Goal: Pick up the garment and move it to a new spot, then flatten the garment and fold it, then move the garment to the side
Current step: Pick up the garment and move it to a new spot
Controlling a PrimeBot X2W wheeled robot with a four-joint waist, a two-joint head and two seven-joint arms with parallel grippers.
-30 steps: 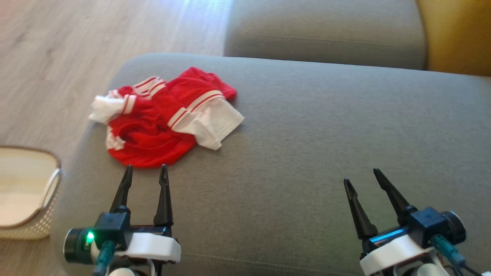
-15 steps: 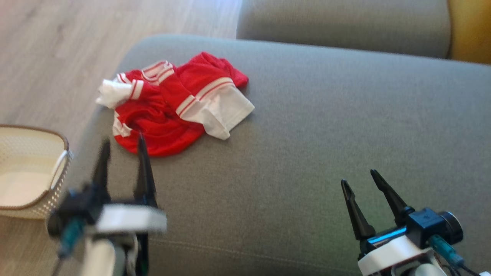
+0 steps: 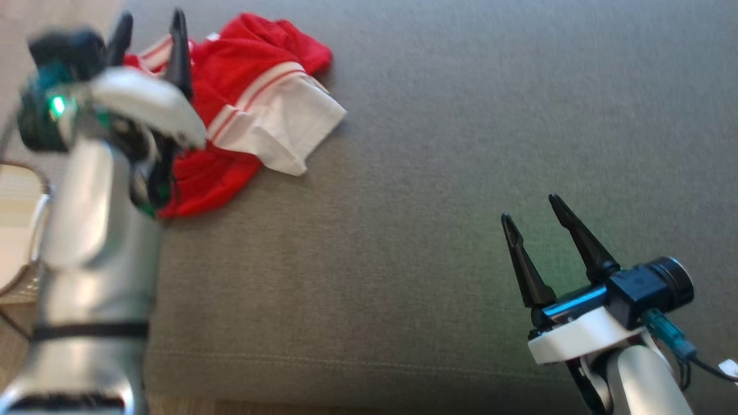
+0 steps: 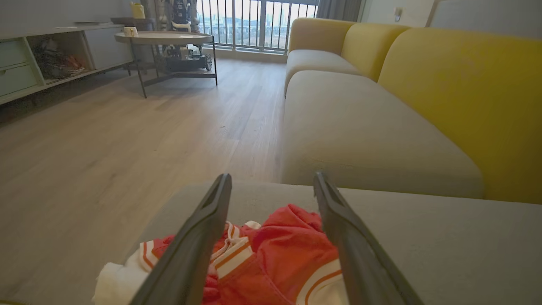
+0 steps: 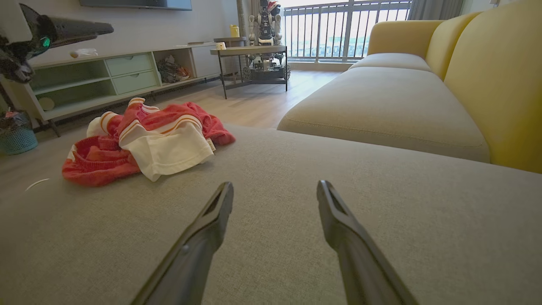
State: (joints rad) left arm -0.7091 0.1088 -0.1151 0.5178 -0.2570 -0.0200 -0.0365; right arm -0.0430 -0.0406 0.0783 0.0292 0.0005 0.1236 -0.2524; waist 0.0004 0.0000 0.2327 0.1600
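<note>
Garment [image 3: 253, 86] lies crumpled just under the wide-open left gripper [image 3: 151, 20], well apart from the right gripper [image 3: 531, 208], equally wide.

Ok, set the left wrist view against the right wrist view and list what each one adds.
Left wrist view: the red and white garment close up, framed by the open left end effector. Right wrist view: the open right end effector over bare grey cushion, plus a teal basket. Both: garment, left end effector, cushion, yellow backrest, round table.
</note>
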